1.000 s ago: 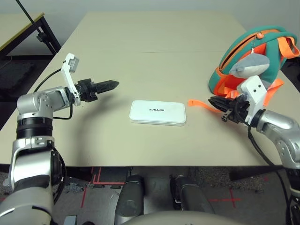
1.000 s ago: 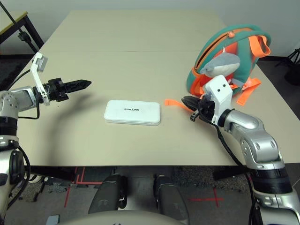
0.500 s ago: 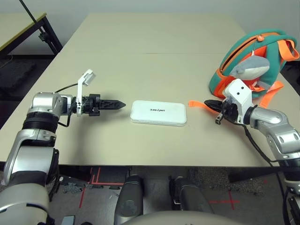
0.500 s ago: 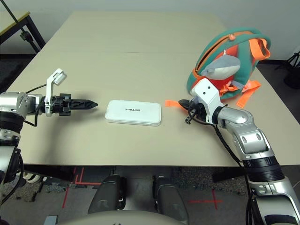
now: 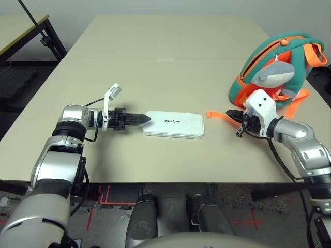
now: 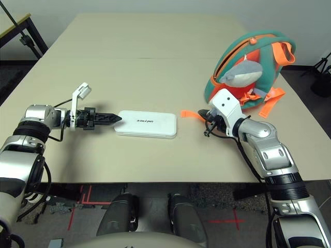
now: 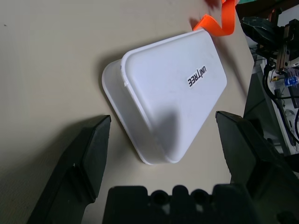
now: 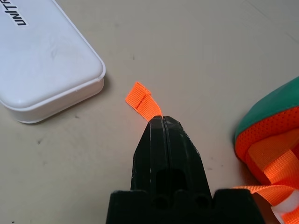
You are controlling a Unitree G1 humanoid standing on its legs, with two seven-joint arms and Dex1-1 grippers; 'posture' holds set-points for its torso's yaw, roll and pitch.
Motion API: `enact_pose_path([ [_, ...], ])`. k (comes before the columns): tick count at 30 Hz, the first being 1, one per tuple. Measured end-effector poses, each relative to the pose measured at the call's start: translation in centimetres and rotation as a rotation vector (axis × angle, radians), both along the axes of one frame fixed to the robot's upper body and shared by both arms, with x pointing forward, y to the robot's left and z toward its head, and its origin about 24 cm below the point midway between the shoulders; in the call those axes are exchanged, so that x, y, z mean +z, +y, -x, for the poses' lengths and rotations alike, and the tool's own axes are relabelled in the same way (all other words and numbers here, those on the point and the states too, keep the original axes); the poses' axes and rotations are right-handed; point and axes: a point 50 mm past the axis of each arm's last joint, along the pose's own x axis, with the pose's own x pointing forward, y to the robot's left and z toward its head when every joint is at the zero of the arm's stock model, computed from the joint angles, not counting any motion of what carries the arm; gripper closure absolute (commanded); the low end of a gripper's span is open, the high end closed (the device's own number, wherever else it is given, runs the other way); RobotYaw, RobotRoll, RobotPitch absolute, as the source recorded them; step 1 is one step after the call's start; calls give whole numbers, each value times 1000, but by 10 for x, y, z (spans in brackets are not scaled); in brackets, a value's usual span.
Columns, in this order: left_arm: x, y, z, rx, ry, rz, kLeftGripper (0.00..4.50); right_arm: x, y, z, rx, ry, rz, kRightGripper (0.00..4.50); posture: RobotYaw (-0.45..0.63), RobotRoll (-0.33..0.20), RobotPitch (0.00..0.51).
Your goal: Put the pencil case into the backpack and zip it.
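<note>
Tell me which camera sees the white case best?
The left wrist view: the case looks biggest there, with its whole top, a side and the writing showing. The right wrist view has just one end and part of the writing. Both eye views show it whole but smaller, lying flat on the table.

This looks like a robotics lab: a large bare-topped table [image 5: 170, 46] stands on a dark grey floor [image 5: 176, 188] marked with red tape lines [image 5: 90, 218], jointed silver robot arms [image 5: 57, 165] with black cables reach over it, and a plain grey wall [image 5: 170, 6] rises behind.
</note>
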Motion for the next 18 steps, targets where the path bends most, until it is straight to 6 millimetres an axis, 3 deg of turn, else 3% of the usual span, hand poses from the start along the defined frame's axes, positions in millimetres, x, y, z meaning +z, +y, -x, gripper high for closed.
enact_pose_path([
  [8,-2,2,0,26,5,11,0,-4,2,1,17,16,30,4477,99,0,100],
  [18,-2,3,0,32,3,16,0,-29,15,7,98,101,120,4477,109,0,100],
])
